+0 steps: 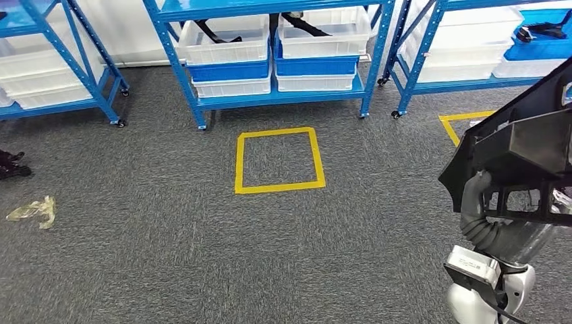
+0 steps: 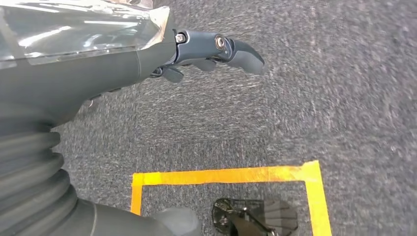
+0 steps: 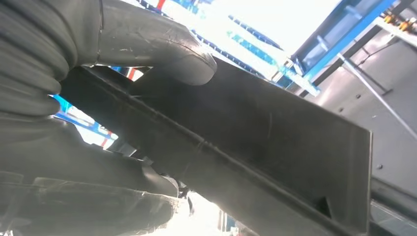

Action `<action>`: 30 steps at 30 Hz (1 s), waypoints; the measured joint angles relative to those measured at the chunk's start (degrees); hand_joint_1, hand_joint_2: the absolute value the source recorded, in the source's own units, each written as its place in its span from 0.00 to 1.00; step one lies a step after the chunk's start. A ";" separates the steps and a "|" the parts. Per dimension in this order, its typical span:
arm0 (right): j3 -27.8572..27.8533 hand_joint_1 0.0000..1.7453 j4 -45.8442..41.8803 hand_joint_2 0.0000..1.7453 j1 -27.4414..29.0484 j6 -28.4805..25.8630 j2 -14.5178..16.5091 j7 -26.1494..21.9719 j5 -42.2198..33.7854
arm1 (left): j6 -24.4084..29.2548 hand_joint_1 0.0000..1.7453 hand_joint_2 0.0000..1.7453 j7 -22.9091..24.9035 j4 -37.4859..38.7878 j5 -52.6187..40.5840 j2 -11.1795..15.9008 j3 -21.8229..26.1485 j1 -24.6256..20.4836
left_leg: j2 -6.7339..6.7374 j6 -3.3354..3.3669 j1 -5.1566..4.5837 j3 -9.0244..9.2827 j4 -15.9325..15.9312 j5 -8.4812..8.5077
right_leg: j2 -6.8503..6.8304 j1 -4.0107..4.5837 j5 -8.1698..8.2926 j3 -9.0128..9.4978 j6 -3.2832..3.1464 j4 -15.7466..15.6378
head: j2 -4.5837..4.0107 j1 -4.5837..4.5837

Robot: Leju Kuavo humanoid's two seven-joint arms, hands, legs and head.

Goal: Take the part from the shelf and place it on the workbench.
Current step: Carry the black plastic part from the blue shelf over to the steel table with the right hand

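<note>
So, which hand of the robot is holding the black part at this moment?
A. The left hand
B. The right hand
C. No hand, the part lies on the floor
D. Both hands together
B. The right hand grips the black part, its thumb pressed on the part's flat face, while the left hand hangs over the grey carpet with nothing in it.

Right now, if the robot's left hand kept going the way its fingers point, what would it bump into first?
Probably just the grey carpet. The left hand holds nothing, and its fingers point out over bare floor. The yellow tape square lies off to the side, though depth is hard to judge.
</note>
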 joint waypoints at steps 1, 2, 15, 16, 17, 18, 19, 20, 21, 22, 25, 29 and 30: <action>0.00 0.95 0.00 1.00 0.00 0.00 0.00 -0.01 0.02 | 0.00 0.00 1.00 0.00 0.00 0.00 0.02 0.01 0.02 | -0.82 0.30 -0.28 -1.66 4.06 -2.43 | 0.45 0.25 0.14 -0.15 -0.21 0.00 | 0.00 -0.06; 0.00 0.95 0.01 1.00 0.01 0.00 0.01 -0.01 0.03 | 0.00 0.00 1.00 0.00 0.00 0.00 0.02 0.01 0.04 | -1.23 0.69 -0.64 -3.37 8.20 -4.39 | 0.91 0.58 0.26 -0.28 -0.42 0.01 | 0.00 -0.11; -0.33 0.95 -0.40 1.00 0.32 -0.01 0.08 -0.71 -0.66 | -0.14 0.00 1.00 -0.14 -0.16 -0.13 0.33 -0.14 -0.02 | -3.51 6.98 -4.36 3.77 -5.58 2.98 | 3.93 2.58 -0.43 -3.56 -0.37 3.25 | 0.00 0.22; -0.35 0.95 -0.43 1.00 0.30 -0.02 0.05 -0.72 -0.62 | -0.16 0.00 1.00 -0.14 -0.16 -0.16 0.25 -0.17 0.02 | -2.71 6.93 -4.34 3.72 -5.73 3.09 | 2.37 2.55 -2.06 -5.08 -0.44 6.34 | 0.00 0.35; -0.34 0.95 -0.44 1.00 0.31 -0.02 0.04 -0.72 -0.58 | -0.19 0.00 1.00 -0.13 -0.16 -0.19 0.14 -0.19 0.08 | -1.86 6.95 -4.32 3.58 -5.74 3.14 | 1.49 2.39 -3.71 -6.66 -0.42 9.93 | 0.00 0.49; -0.34 0.95 -0.44 1.00 0.43 -0.02 0.04 -0.72 -0.54 | -0.20 0.00 1.00 -0.10 -0.15 -0.21 0.05 -0.20 0.13 | -1.02 6.90 -4.30 3.43 -5.72 3.16 | 1.03 2.19 -4.80 -7.84 -0.19 12.85 | 0.00 0.49; -0.34 0.95 -0.44 1.00 0.56 -0.02 0.04 -0.71 -0.50 | -0.20 0.00 1.00 -0.08 -0.15 -0.23 -0.02 -0.21 0.15 | -0.20 6.85 -4.26 3.31 -5.69 3.17 | 0.75 1.94 -5.17 -8.23 0.25 14.20 | 0.00 0.48; -0.35 0.95 -0.44 1.00 0.64 -0.02 0.04 -0.70 -0.46 | -0.22 0.00 1.00 -0.05 -0.15 -0.24 -0.06 -0.21 0.14 | 0.56 6.73 -4.19 3.22 -5.64 3.17 | 0.44 1.68 -4.66 -7.46 0.90 13.31 | 0.00 0.48; -0.36 0.95 -0.44 1.00 0.65 -0.02 0.04 -0.69 -0.38 | -0.27 0.00 1.00 -0.03 -0.15 -0.25 -0.08 -0.23 0.13 | 1.27 6.53 -4.07 3.17 -5.54 3.13 | -0.13 1.44 -3.47 -5.53 1.68 10.20 | 0.00 0.47; -0.37 0.95 -0.45 1.00 0.64 -0.02 0.04 -0.66 -0.28 | -0.33 0.00 1.00 -0.02 -0.15 -0.26 -0.08 -0.25 0.12 | 1.91 6.23 -4.00 3.15 -5.29 3.01 | -1.22 1.25 -2.20 -3.02 2.37 5.92 | 0.00 0.49; -0.46 0.95 -0.50 1.00 0.63 -0.02 0.04 -0.57 0.17 | -0.49 0.00 1.00 0.04 -0.17 -0.35 -0.04 -0.36 0.06 | 3.37 5.05 -4.17 3.01 -4.38 2.51 | -3.15 1.34 -0.25 1.10 2.10 -1.35 | 0.00 0.39; -1.04 0.95 -0.53 1.00 0.67 -0.02 0.04 -0.17 1.18 | -0.54 0.00 1.00 0.08 -0.18 -0.44 -0.06 -0.68 -0.11 | 2.98 3.75 -3.71 2.62 -3.01 1.23 | -0.93 1.08 0.51 0.60 0.08 -1.49 | 0.00 0.24; -1.19 0.95 -0.52 1.00 0.63 -0.02 0.04 -0.02 1.43 | -0.54 0.00 1.00 0.08 -0.18 -0.44 -0.05 -0.72 -0.11 | 1.56 3.37 -3.48 1.72 -0.79 -0.43 | -0.46 0.86 0.75 0.56 -0.30 -1.56 | 0.00 0.13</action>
